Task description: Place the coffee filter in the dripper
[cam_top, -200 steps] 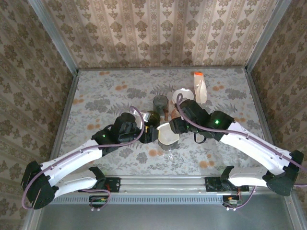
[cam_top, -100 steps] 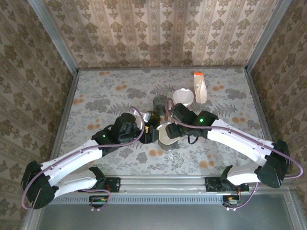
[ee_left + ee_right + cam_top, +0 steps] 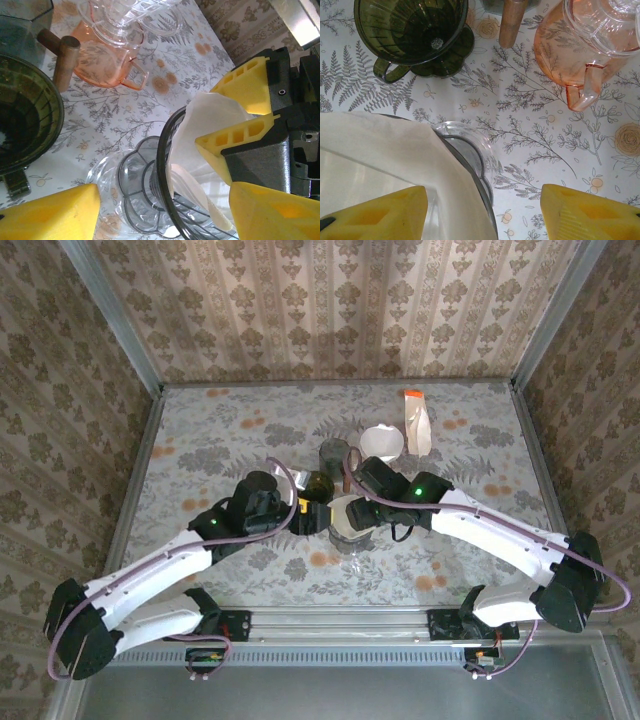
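My right tool (image 3: 484, 197) stands over the clear dripper (image 3: 135, 187) near the middle of the bench (image 3: 220, 430). Its two yellow fingers (image 3: 375, 215) are wide apart and are not clamped on anything. One finger is inside the cone, next to the white coffee filter (image 3: 200, 130), and the other finger is outside the dark rim. The filter sits in the dripper, and its upper edge rises above the rim on the side of my right tool. I cannot tell if the inner finger presses the paper or is only close to it.

My left tool (image 3: 162, 192) is also apart, with its fingers up near the dripper's rim. I cannot tell if they touch the glass.

Just behind the dripper stand a dark green dripper (image 3: 410, 30) and a pink glass jug (image 3: 590, 50), with a wooden handle (image 3: 512, 22) between them. Farther back on the bench is a pale packet (image 3: 417, 425) with an orange top.
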Controlling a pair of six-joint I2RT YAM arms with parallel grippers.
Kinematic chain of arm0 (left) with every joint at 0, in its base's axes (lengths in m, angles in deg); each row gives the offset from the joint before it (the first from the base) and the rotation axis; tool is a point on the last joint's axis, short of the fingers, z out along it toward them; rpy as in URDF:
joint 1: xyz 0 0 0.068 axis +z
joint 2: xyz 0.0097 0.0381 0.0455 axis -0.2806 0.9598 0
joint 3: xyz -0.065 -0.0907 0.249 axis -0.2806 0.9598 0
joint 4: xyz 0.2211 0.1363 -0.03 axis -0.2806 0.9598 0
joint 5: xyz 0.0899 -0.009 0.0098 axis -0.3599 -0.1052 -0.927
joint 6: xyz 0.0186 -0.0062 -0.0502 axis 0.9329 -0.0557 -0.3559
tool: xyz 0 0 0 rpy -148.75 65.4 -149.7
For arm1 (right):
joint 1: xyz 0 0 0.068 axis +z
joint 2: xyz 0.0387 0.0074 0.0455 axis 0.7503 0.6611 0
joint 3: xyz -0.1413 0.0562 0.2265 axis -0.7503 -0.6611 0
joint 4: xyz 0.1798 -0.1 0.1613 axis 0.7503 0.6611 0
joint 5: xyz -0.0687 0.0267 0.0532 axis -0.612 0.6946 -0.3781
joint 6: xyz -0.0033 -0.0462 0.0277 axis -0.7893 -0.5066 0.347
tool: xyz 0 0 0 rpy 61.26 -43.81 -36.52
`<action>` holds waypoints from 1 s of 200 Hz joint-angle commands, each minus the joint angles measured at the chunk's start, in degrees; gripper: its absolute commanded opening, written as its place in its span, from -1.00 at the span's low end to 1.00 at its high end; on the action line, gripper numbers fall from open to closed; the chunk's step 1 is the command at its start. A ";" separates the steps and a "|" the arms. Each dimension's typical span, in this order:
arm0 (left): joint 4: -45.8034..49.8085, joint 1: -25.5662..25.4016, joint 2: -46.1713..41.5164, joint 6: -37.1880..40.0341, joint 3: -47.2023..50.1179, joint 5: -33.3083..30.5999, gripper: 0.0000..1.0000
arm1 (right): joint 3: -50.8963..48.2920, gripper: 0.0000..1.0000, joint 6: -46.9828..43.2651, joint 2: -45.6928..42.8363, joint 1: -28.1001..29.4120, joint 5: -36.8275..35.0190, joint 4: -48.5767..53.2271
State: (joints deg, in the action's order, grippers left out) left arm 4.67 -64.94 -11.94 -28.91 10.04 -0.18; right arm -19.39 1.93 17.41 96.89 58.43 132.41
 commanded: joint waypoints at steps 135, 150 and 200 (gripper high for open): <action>-0.22 -0.64 0.17 -1.56 0.28 2.90 0.14 | -1.04 0.30 1.34 5.38 2.34 0.38 -2.08; -0.38 -0.71 0.23 -1.65 0.48 2.90 0.11 | -1.03 0.30 1.38 5.91 2.36 0.27 -1.99; -0.85 -0.93 0.17 -2.09 1.18 2.84 0.18 | -1.55 0.30 1.75 7.49 2.53 -0.11 -1.85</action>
State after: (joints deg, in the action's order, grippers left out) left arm 3.27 -65.44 -10.83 -30.33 10.28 2.01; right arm -20.26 2.22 23.60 99.10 58.40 130.50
